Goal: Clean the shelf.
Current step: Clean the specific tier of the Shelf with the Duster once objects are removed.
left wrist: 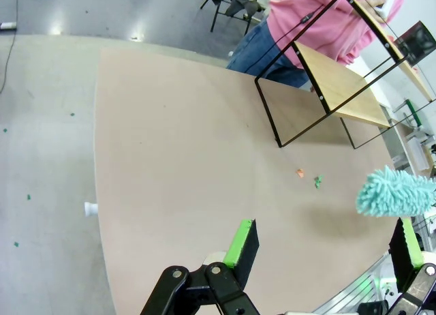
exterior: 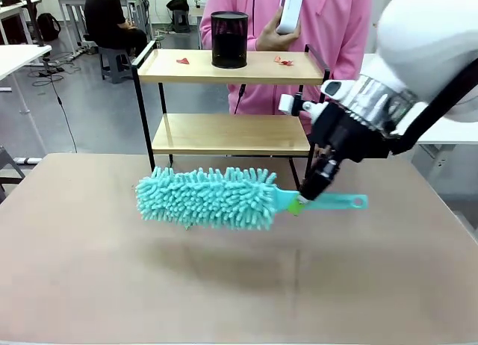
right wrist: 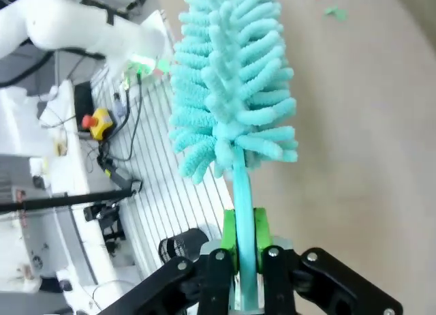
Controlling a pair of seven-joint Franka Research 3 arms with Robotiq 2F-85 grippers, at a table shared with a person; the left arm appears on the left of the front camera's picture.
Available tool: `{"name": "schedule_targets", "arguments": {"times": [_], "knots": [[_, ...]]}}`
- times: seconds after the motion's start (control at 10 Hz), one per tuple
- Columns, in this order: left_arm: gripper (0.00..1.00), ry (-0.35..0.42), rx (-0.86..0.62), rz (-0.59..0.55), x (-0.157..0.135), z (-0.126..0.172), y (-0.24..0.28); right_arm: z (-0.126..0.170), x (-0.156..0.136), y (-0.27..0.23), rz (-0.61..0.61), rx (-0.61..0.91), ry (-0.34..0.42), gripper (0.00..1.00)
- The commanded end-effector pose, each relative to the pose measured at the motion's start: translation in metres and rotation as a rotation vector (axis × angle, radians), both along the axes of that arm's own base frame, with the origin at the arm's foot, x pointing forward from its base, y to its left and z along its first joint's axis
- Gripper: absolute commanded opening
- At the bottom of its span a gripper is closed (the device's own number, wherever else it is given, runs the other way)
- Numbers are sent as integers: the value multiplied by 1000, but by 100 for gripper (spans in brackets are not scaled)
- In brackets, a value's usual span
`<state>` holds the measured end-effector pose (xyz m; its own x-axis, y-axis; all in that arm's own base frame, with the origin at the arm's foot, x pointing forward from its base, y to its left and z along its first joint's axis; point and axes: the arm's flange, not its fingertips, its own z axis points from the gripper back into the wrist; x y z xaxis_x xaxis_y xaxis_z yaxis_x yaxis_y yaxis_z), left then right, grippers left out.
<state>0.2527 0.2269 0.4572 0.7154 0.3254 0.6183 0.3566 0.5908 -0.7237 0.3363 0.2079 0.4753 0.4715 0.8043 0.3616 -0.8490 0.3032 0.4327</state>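
Observation:
The shelf [exterior: 231, 66] stands at the far side of the table, two wooden boards in a black frame; in the left wrist view the shelf [left wrist: 340, 86] lies toward the upper right. Small red scraps [exterior: 183, 60] and a black mesh cup [exterior: 229, 39] sit on its top board. A teal fluffy duster [exterior: 209, 198] hangs level above the table, in front of the shelf. My right gripper [exterior: 305, 201] is shut on the duster's handle; the right wrist view has the gripper [right wrist: 244, 250] pinching the handle below the duster head [right wrist: 235, 83]. My left gripper [left wrist: 323, 250] is open over the table.
A person in a pink top [exterior: 328, 24] stands behind the shelf, holding a white object [exterior: 291, 9]. Two small scraps, orange [left wrist: 300, 172] and green [left wrist: 317, 182], lie on the brown tabletop [exterior: 112, 270]. Another person sits at a desk in the far left background.

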Motion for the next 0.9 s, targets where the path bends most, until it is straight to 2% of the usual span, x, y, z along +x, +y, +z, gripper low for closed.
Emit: {"name": "schedule_targets", "arguments": {"times": [0.0, 0.3, 0.4, 0.6, 0.8], "knots": [[100, -29, -7, -2, 2, 1, 0, 6, 11, -16, -23, 26, 3, 0], [100, -29, -7, -2, 2, 1, 0, 5, 9, -33, -29, 50, 42, 0], [100, -29, -7, -2, 2, 1, 0, 21, 4, -53, -4, 138, 65, 0], [100, -29, -7, -2, 2, 1, 0, 74, -22, -144, -28, 333, 72, 0], [100, -29, -7, -2, 2, 1, 0, 102, -56, -240, -192, 552, -30, 0]]}}
